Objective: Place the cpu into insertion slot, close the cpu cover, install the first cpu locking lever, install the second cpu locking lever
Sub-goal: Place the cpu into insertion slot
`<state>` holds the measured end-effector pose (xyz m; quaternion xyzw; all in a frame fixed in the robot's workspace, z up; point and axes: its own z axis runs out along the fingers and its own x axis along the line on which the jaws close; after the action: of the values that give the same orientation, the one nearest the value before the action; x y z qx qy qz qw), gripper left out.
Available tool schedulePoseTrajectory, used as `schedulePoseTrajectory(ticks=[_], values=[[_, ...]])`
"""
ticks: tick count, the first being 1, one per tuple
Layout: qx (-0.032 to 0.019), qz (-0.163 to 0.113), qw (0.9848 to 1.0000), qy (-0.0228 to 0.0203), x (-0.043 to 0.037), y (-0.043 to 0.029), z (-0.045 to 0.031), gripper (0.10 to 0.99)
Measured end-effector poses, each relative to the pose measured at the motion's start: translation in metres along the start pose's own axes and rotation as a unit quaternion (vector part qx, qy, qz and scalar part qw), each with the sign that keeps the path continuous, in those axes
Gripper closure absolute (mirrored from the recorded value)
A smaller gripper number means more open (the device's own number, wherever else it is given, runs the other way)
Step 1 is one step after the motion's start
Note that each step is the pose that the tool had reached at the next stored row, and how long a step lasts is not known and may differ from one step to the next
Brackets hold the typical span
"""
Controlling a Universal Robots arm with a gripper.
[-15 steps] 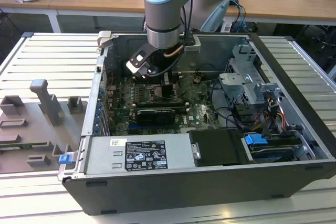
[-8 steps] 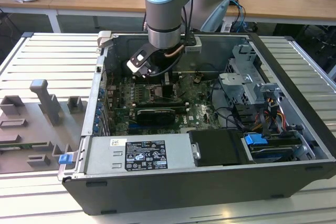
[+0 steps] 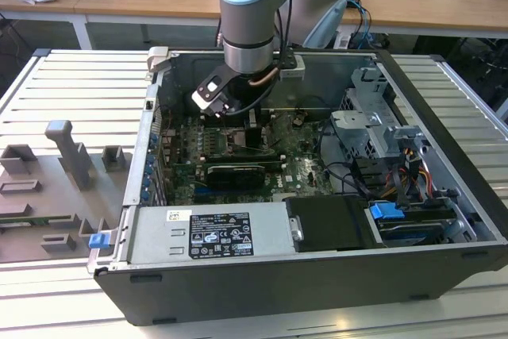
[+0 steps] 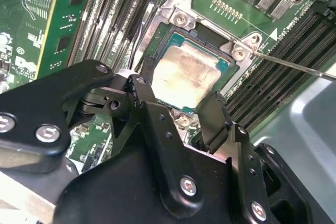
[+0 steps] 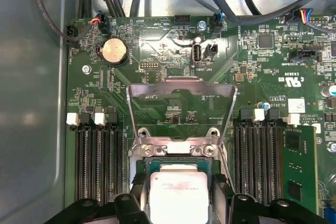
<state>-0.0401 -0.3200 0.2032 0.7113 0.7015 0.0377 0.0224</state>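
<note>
while the cpu cover (image 5: 181, 85) stands raised, we see the gripper (image 4: 176, 96) open over the cpu (image 4: 186, 74) — the chip resting in the insertion slot (image 4: 207, 36).

Exterior view overlooks the case (image 3: 262, 291); both wrist views, seemingly overhead, share the cpu (image 4: 185, 77) (image 5: 178, 198).

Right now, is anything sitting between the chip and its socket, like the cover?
Nothing visible. The cover is swung open on its hinge, clear of the socket. The chip already lies within the socket's rim, with the gripper close over it. I can't tell if it's fully seated.
</note>
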Motion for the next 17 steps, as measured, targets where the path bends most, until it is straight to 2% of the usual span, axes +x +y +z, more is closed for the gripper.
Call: schedulePoseTrajectory(ticks=[2, 3, 9, 17], values=[[0.0005, 0.0, 1.0, 0.0001, 0.0001, 0.0003, -0.0036, 0.494], [0.0008, 0.0, 1.0, 0.0001, 0.0001, 0.0005, -0.0049, 0.624], [0.0021, 0.0, 1.0, 0.0, 0.0002, 0.001, -0.0106, 0.98], [0.0021, 0.0, 1.0, 0.0001, 0.0003, 0.0013, -0.0145, 0.98]])
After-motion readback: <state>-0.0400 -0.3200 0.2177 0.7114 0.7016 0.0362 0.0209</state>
